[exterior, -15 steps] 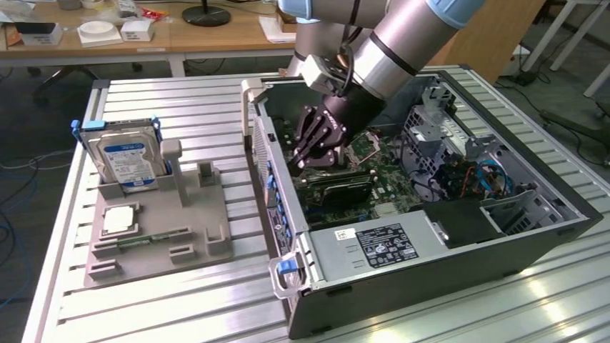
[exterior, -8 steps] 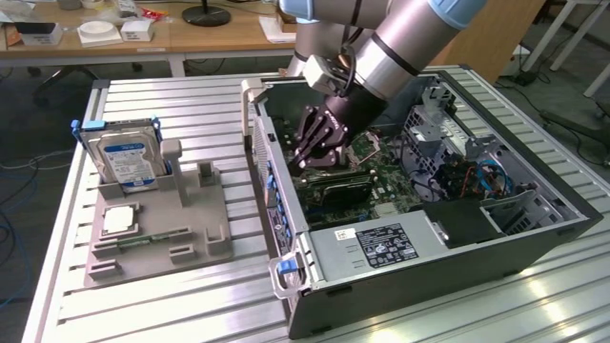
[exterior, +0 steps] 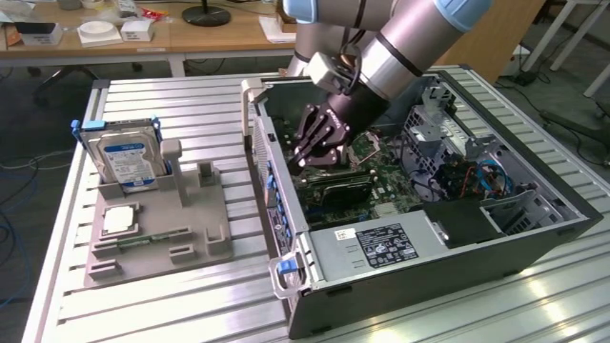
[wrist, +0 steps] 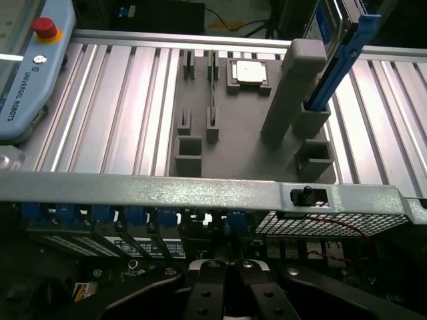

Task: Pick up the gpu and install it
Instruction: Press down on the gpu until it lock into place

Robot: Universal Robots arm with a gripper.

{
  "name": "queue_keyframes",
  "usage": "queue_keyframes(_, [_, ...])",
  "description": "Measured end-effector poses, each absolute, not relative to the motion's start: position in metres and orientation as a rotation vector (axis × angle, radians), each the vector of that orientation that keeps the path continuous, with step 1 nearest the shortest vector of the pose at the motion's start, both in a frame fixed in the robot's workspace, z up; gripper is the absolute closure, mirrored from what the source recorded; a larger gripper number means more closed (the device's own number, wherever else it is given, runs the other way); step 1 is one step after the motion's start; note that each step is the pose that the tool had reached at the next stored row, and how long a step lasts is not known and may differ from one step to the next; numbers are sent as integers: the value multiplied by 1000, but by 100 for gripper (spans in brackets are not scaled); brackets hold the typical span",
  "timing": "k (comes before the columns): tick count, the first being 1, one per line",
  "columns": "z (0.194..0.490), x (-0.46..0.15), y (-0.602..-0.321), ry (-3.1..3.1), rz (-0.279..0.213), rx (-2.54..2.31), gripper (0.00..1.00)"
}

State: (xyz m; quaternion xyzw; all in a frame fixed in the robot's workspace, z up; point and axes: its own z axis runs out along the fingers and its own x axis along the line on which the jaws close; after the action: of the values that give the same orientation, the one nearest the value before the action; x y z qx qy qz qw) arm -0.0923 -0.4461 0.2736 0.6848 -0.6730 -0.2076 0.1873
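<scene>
Currently: gripper inside case, fingers together over gpu, whose long axis follows case wall.

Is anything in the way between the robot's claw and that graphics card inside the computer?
Nothing visible. The gripper, shut, is down inside the open computer case, directly above the gpu, which sits dark and edge-on over the motherboard. Whether they touch cannot be told.

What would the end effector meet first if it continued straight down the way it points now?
Probably the gpu seated on the motherboard inside the computer case, directly beneath the shut end effector; depth is unclear.
</scene>
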Motion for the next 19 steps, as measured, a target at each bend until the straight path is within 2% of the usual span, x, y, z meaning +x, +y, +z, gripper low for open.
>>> queue_keyframes(10, [268,-87,-451,-1869,-619,1902,90])
queue_keyframes(19, [264,-86,-452,-1860,-631,1892,90])
